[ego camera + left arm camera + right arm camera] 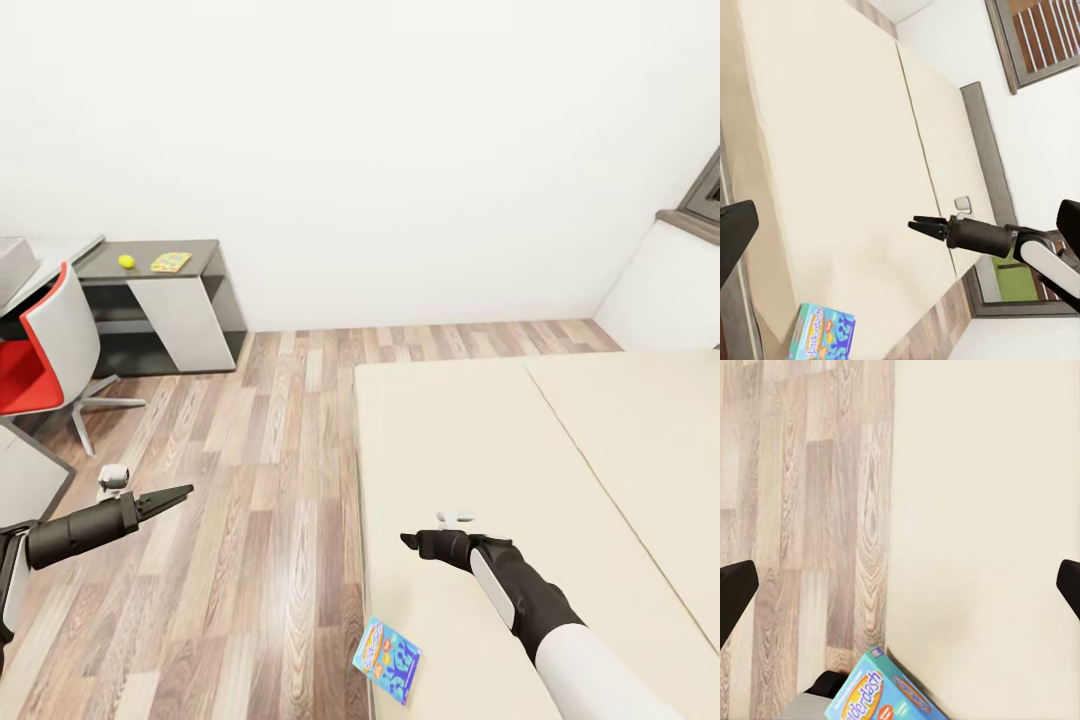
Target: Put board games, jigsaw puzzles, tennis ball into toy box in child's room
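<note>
Cream bed [520,450] beneath right jaws [407,541], wide open; left jaws [185,491] likewise, empty.

The floor [270,480] under me is wood plank, grainy in pattern but polished, with a soft glare on it. The bed [560,470] wears a plain cream cloth cover, matt and smooth, with one seam. The blue game box [386,660] at its edge looks like printed cardboard with a slight sheen. My left hand [172,497] and my right hand [415,542] are dark, matt plastic; my right forearm shell is glossy white. The bench [200,262] has a flat grey matt top. The chair [50,340] has a smooth white shell and red cloth padding. The wall [400,150] is plain white and matt.
</note>
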`<state>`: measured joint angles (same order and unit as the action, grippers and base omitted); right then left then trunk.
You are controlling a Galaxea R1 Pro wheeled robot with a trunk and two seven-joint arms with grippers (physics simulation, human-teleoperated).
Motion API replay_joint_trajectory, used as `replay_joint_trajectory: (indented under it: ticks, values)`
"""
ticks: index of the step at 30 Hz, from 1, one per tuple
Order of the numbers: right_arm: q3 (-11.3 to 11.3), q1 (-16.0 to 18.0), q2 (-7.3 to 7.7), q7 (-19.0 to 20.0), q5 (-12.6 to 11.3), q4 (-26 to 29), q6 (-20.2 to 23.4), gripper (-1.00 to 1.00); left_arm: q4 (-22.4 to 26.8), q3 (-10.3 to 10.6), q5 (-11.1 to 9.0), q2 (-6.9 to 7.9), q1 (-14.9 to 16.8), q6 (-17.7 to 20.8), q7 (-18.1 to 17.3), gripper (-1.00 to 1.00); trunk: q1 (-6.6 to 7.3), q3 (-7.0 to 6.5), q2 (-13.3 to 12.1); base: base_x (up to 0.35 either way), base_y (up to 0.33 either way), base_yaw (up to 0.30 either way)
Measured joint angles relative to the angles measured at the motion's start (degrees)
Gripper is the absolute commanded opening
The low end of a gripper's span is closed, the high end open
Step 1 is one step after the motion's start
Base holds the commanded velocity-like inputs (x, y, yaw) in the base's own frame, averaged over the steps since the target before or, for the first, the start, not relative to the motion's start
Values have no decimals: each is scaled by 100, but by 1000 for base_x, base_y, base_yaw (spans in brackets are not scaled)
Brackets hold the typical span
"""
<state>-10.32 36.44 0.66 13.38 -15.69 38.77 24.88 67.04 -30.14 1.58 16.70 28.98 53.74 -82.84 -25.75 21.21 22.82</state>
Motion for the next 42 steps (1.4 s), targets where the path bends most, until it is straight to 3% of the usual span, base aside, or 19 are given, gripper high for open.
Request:
replay_joint_trajectory:
  ticks: [42]
  values:
    - [-4, 0, -10, -9, 0, 0, -18, 100, 0, 4, 3, 0, 1, -3, 15, 100, 0, -399, 0, 0, 0, 0]
